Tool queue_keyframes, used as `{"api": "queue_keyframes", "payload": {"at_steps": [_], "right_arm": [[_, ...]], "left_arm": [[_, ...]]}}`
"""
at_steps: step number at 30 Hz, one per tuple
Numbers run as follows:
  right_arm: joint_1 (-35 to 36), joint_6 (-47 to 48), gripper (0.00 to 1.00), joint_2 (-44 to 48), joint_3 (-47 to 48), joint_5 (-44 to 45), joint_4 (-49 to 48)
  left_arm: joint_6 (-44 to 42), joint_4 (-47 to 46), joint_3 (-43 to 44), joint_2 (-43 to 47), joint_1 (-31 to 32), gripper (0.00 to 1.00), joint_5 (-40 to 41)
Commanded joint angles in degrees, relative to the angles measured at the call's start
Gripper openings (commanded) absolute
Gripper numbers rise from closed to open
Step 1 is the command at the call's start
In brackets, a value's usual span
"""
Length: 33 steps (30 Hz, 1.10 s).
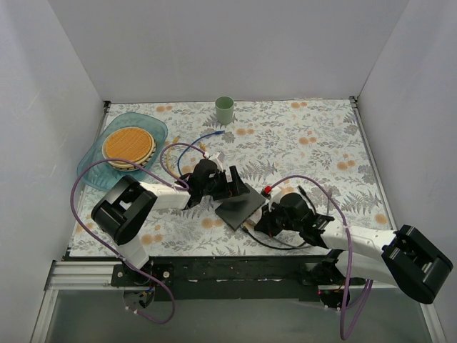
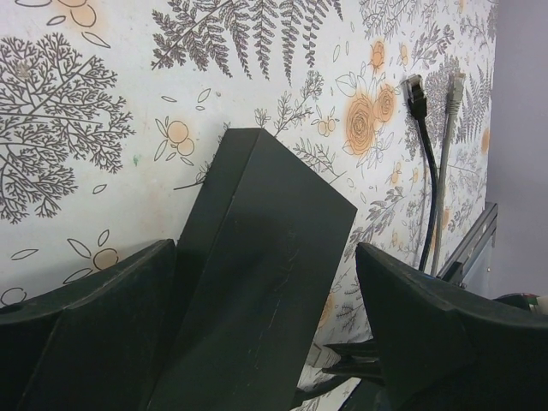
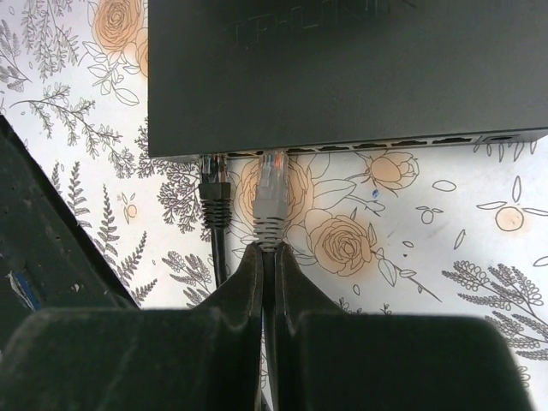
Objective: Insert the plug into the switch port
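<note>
Looking down from above, you see the switch [image 1: 239,206] lying on the worktop [image 1: 307,143] between the two arms, turned cornerwise. The left gripper [image 1: 225,187] is at its far-left side and the right gripper [image 1: 265,216] at its near-right edge, so the right arm is the nearer one to the ports. A green cup [image 1: 225,109] and a blue dish [image 1: 89,168] of round brown discs stand well apart at the back. From the left wrist, the fingers [image 2: 86,334] are spread to either side of the switch body, one against its flank and a gap showing at the other. They stand open and, I'd judge, brace it rather than clamp it. Two loose cable ends [image 2: 415,86] lie further off. From the right wrist, the fingers [image 3: 248,282] are pinched tight on the grey cable just behind the plug [image 3: 271,184]. Its long axis runs straight away from them, square to the port row [image 3: 385,145] on the switch's near edge. Its clear tip points into a socket and sits right at the mouth, just beside a black plug [image 3: 214,184] in the neighbouring one. Whether it's seated I can't tell. A short straight push along that axis looks like what's called for.
</note>
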State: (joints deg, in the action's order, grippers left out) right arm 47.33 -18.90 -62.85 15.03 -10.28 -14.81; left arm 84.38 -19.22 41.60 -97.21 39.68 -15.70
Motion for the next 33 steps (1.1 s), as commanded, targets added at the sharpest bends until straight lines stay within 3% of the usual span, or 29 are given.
{"api": "queue_keyframes", "payload": {"at_steps": [1, 11, 33], "right_arm": [[0.04, -2.02, 0.01, 1.06, -0.88, 0.88, -8.66], [0.31, -2.72, 0.01, 4.75, -3.69, 0.70, -8.04], [1.27, -2.90, 0.01, 2.29, -5.71, 0.09, -8.65]], "left_arm": [[1.05, 5.86, -2.23, 0.44, 1.19, 0.86, -0.39], [0.70, 14.12, -2.49, 4.39, 1.10, 0.87, 9.81], [0.26, 14.48, -1.79, 3.52, 1.10, 0.84, 8.32]]}}
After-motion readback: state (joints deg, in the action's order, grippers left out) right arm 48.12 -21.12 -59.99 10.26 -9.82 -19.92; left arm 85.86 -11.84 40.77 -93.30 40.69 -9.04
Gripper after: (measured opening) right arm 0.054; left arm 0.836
